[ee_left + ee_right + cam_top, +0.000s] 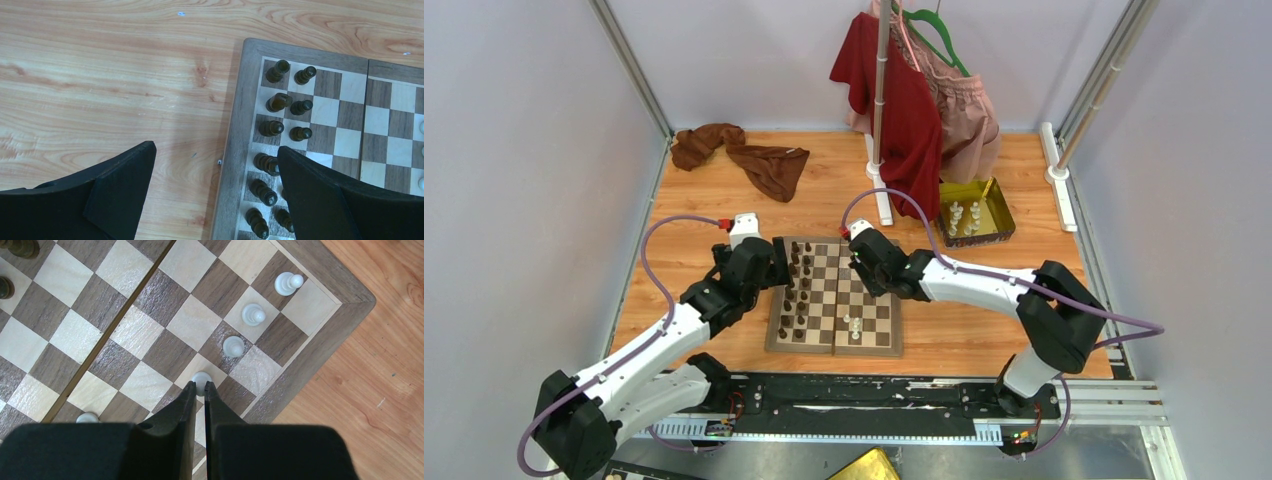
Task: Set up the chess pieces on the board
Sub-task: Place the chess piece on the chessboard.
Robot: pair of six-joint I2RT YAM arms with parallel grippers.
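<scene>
The board (834, 348) lies in the middle of the table. Dark chess pieces (799, 290) stand in two columns on its left side (272, 128). My left gripper (215, 148) hangs open over the board's left border (240, 125), holding nothing, with one finger above the dark pieces. Above the board's far right part, my right gripper (199, 385) is shut on a white chess piece (201, 377) right over a square. Three white pieces (253, 314) stand in a line beyond it toward the corner. Another white piece (87, 417) shows at the left of my fingers.
A gold metal tray (1002, 225) with several white pieces (964, 217) sits at the back right. A clothes stand (882, 110) with red and pink garments rises behind the board. A brown cloth (744, 155) lies at the back left.
</scene>
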